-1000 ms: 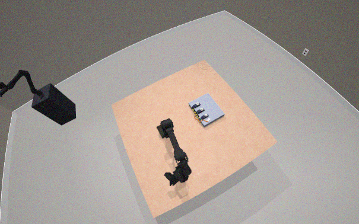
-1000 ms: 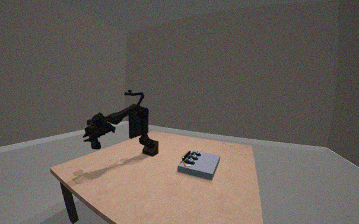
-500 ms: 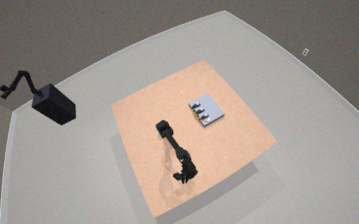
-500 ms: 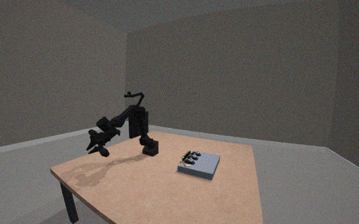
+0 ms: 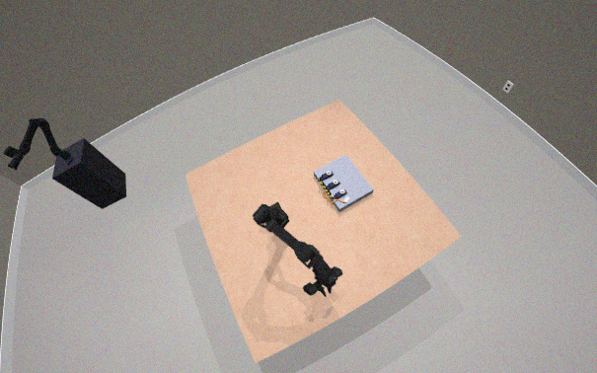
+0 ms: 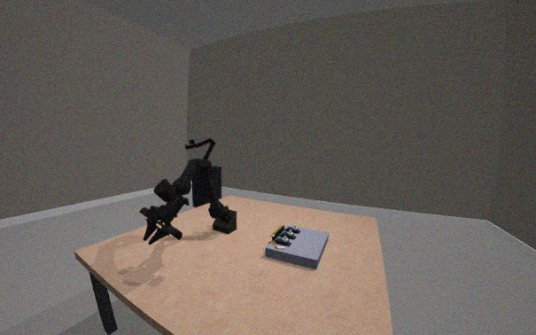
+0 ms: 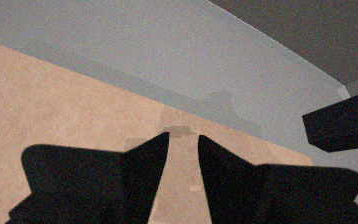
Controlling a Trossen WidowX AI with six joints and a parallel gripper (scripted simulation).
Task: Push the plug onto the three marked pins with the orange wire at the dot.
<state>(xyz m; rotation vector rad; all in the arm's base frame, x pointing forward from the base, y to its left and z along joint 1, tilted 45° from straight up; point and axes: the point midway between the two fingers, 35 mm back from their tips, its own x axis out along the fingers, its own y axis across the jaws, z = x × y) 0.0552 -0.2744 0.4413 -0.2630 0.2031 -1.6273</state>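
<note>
The blue-grey holder [image 5: 356, 180] [image 6: 299, 252] sits on the table with three dark servos in a row, one of them the servo [image 5: 342, 192] [image 6: 284, 240] nearest its corner. An orange lead [image 5: 327, 198] [image 6: 274, 244] loops at that corner beside a small white piece. Yellow marks show along the pin edge; single pins, the dot and the plug are too small to make out. My gripper [image 5: 328, 293] [image 6: 148, 241] [image 7: 183, 138] is far from the holder, above the table and pointing down at a slant. Its fingers stand slightly apart with nothing between them.
The tabletop [image 5: 272, 163] [image 6: 236, 284] [image 7: 70, 105] ends a little beyond my fingers. My arm's base stands between my gripper and the holder's side of the table. A dark box [image 5: 90, 173] with another arm stands off the table. The wrist view shows a dark block [image 7: 342, 125] at right.
</note>
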